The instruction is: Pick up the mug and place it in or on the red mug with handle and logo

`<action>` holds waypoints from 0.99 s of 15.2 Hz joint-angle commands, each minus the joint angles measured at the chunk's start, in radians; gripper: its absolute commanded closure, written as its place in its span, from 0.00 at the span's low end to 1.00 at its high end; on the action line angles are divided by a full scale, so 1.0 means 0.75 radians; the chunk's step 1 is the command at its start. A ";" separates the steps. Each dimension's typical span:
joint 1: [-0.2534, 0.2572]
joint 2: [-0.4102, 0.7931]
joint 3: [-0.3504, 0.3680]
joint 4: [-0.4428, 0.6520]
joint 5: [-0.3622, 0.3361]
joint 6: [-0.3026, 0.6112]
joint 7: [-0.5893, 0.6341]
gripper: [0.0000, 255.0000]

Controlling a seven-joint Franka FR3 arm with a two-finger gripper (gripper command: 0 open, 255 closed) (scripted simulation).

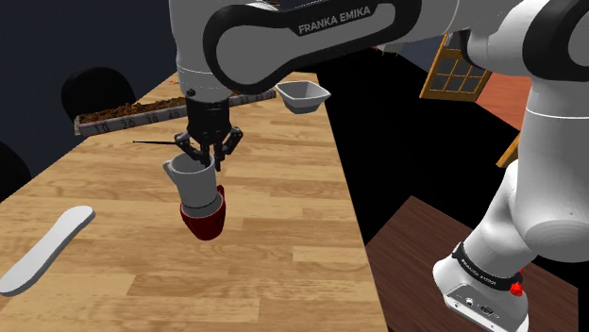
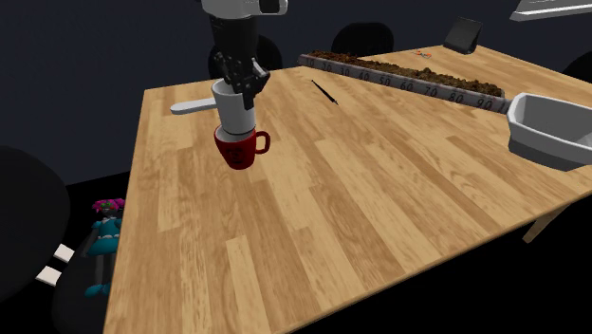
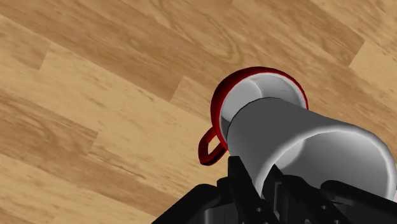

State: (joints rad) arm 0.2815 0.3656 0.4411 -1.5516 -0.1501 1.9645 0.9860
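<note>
1. Table top (image 1: 283,273): brightly and evenly lit from near edge to far edge in both exterior views. The wood keeps one warm tone throughout.
2. Surroundings: dim. Dark blue lies behind the table in the shoulder view, with a black area (image 1: 378,160) past the table's right edge.
3. Arm (image 1: 538,189): the white shells fade softly to grey on their undersides, so light reads as falling from above.
4. Grey mug (image 3: 299,137): in the wrist view, the outer wall grades from dark grey to near white across its curve.
5. Red mug (image 2: 237,152): deep red, darker in the shoulder view than in the second exterior view.
</note>
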 commanded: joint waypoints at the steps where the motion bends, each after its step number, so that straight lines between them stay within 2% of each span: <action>1: 0.002 0.005 0.000 0.000 -0.003 0.006 0.003 1.00; 7: 0.002 0.005 0.000 0.000 -0.003 0.006 0.003 1.00; 8: 0.002 0.005 0.000 0.000 -0.003 0.006 0.003 0.00; 13: 0.002 0.005 0.000 0.000 -0.003 0.006 0.003 0.00; 15: 0.001 -0.017 0.005 0.060 0.009 -0.073 -0.005 0.00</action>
State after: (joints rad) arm 0.2859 0.3669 0.4426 -1.5179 -0.1500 1.9338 0.9870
